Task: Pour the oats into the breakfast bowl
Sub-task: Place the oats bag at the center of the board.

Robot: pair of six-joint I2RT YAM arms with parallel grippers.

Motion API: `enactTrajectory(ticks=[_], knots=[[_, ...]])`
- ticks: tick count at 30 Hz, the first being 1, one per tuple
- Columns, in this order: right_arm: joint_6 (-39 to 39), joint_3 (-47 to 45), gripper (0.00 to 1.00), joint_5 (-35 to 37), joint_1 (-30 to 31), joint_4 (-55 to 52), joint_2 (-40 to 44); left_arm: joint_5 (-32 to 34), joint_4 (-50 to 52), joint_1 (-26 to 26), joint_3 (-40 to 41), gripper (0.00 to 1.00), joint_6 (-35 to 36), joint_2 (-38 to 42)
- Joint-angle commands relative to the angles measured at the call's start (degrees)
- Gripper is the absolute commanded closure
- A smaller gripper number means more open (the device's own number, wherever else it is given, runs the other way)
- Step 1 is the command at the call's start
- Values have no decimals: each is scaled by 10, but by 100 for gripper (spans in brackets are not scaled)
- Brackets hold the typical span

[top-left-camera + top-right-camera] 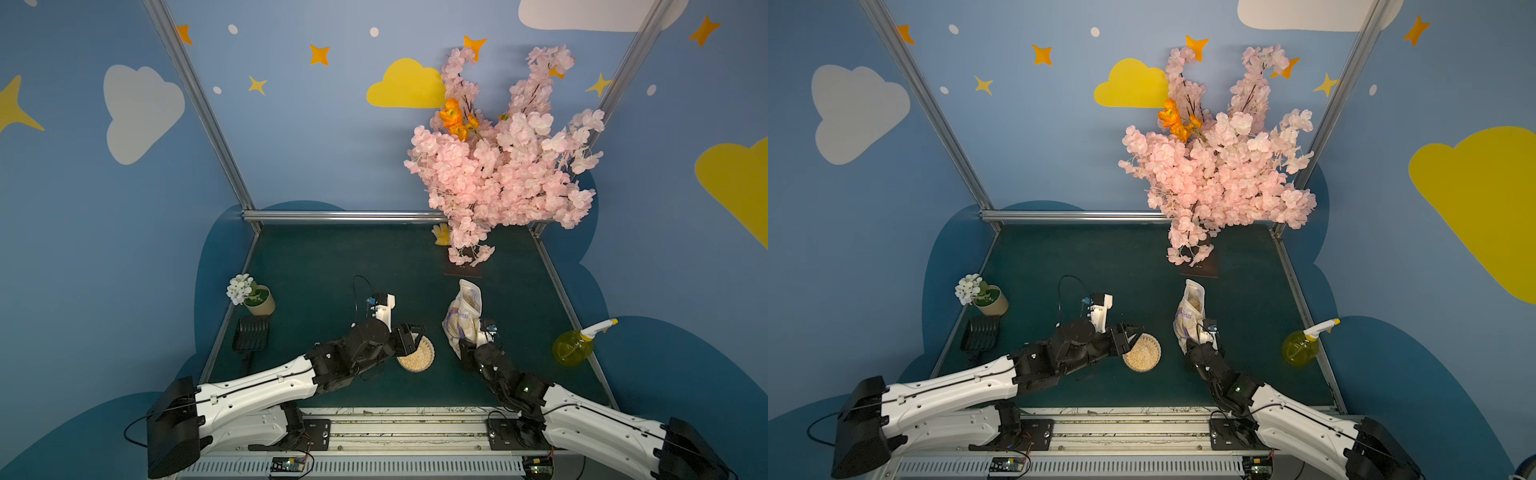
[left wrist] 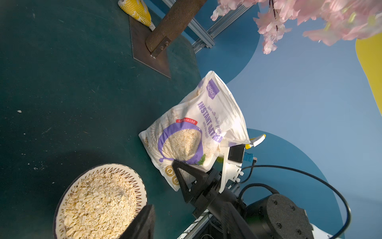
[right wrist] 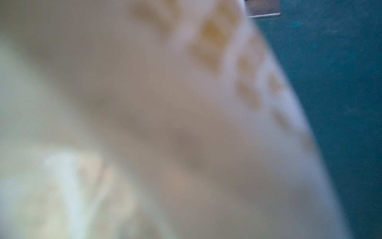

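- Right, the left pincer hangs low at the breakfast bowl. Its jaws stand well apart, with nothing gripped between them.
- From the left wrist view, one of its fingers sits over the bowl's near rim. Touching or just clear, I cannot tell.
- The bowl stands upright on the dark green desk, just ahead of the left pincer, between the two pincers.
- And the oats are in there: pale flakes heaped nearly to the brim.
- Across the bowl from the left pincer, the oats bag is propped at a tilt. Its lower edge is on the desk and its mouth points away from the right pincer.
- That right pincer is at the bag's lower end. One black finger lies across the printed face and the other is hidden behind the bag.
- So how wide it stands, and whether it is clamping the bag, I cannot tell.
- The right wrist view is mostly a pale blur of bag close to the lens, with a strip of green desk alongside.
- A stray flake lies on the desk, well beyond the left pincer.
- A yellow spray bottle stands well apart on the right pincer's outer side.
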State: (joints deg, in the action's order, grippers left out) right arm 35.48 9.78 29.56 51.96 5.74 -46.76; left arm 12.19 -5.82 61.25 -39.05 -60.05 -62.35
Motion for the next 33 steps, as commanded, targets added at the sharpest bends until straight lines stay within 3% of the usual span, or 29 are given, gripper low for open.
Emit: enactTrajectory(ticks=[1, 5, 14, 25, 29, 33], knots=[[-15, 18, 49, -11, -1, 92, -20, -2, -18, 2, 14, 44, -10, 2], [-16, 19, 28, -15, -3, 70, -29, 0, -37, 2, 32, 44, -25, 10], [3, 43, 5, 1, -3, -60, 39, 7, -44, 2, 42, 44, -31, 13], [-34, 180, 2, -39, 1, -305, 111, 16, 13, 2, 15, 44, -5, 21], [-62, 257, 2, -29, 2, -397, 113, 29, 34, 2, 11, 44, 6, 36], [-87, 398, 2, -43, 1, -526, 65, 44, 55, 2, 14, 42, 17, 53]])
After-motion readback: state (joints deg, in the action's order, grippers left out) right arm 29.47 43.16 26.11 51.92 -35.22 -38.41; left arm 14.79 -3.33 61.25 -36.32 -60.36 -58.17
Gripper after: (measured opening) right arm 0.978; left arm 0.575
